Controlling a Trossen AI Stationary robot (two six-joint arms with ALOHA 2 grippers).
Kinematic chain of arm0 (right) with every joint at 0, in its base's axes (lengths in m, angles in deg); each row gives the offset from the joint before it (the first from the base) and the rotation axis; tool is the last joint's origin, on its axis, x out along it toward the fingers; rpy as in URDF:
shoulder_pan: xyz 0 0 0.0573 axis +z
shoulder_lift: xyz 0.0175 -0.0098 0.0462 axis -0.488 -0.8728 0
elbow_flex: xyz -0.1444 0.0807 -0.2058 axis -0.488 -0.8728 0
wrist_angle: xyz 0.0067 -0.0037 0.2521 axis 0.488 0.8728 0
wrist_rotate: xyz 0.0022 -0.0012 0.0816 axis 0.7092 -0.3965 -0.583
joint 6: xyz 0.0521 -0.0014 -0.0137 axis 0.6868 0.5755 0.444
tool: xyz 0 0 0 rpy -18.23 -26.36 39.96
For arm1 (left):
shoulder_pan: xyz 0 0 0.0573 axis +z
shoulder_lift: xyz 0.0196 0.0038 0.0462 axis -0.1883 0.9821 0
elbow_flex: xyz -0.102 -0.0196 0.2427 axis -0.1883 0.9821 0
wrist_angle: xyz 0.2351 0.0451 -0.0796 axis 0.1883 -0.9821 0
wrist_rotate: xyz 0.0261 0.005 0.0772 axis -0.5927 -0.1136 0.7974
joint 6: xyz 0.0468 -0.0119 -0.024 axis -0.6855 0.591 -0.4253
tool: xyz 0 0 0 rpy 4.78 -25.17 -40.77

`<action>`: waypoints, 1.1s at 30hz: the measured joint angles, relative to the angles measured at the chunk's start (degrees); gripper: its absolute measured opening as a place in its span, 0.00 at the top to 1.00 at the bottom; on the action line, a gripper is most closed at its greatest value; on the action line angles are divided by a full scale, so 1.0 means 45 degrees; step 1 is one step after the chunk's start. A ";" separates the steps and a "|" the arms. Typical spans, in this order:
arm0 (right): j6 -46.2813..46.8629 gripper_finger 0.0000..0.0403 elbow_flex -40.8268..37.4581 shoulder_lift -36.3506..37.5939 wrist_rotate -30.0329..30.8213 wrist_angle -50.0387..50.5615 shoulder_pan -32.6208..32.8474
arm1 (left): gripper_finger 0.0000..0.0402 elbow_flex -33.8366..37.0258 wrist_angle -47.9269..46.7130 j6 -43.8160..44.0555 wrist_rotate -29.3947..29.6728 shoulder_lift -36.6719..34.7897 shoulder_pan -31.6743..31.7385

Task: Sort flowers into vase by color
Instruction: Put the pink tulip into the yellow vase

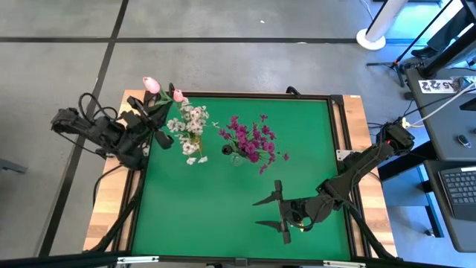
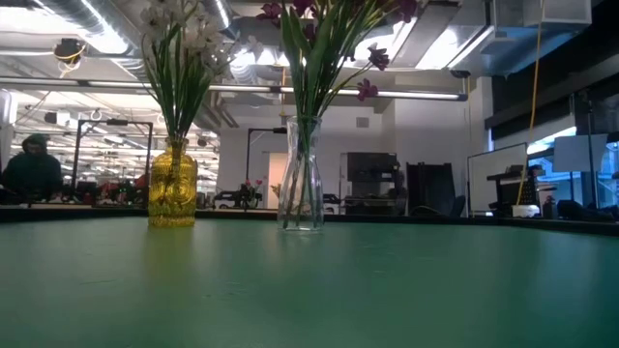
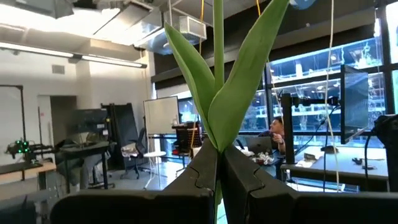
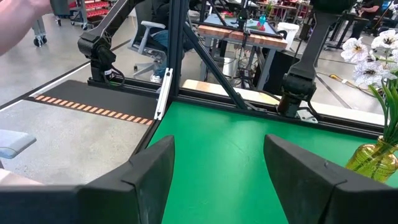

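The green table point(image 1: 223, 208) carries two vases near its far edge. The yellow vase point(image 2: 173, 184) stands toward the far left corner and holds the white flowers point(image 1: 190, 123). The clear vase point(image 2: 301, 174) stands just beside it, nearer the middle of the far edge, and holds the purple flowers point(image 1: 253, 140). The rest of the mat shows no loose stems.

The left arm reaches in over the far left corner. Its left gripper point(image 3: 219, 168) is clamped shut on a tulip stem point(image 3: 218, 37), which rises straight up out of the jaws between two long leaves. In the high view two pink tulips point(image 1: 151, 84) sit above that corner, touching the edge of the white cluster. The right gripper point(image 1: 277, 211) hovers over the near right part of the table, fingers spread wide with nothing between them.

The next move seems to turn on where these tulips go. The stem's long axis is roughly vertical, and the yellow vase lies just inward of the left gripper, with the clear vase beyond it. The left arm is nearer to the yellow vase than the right.

No third vase shows anywhere, so I cannot tell which vessel is meant for pink. The stem's lower end is hidden behind the jaws. The low view cuts off the blossoms at the top and shows neither arm. Whether one or both tulips are gripped is unclear.
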 joint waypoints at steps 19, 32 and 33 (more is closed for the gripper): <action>0.0100 0.39 0.0000 0.0000 0.0000 0.0044 0.0000 | 0.99 -0.0903 -0.0369 0.0017 0.1153 0.0008 -0.1862; 0.0107 0.39 0.0000 0.0000 0.0001 0.0107 0.0000 | 0.99 -0.1196 -0.0229 -0.0336 0.1422 0.0008 -0.2591; 0.0112 0.39 0.0000 0.0000 0.0005 0.0107 0.0000 | 0.99 -0.1293 -0.0233 -0.0313 0.1412 0.0008 -0.2674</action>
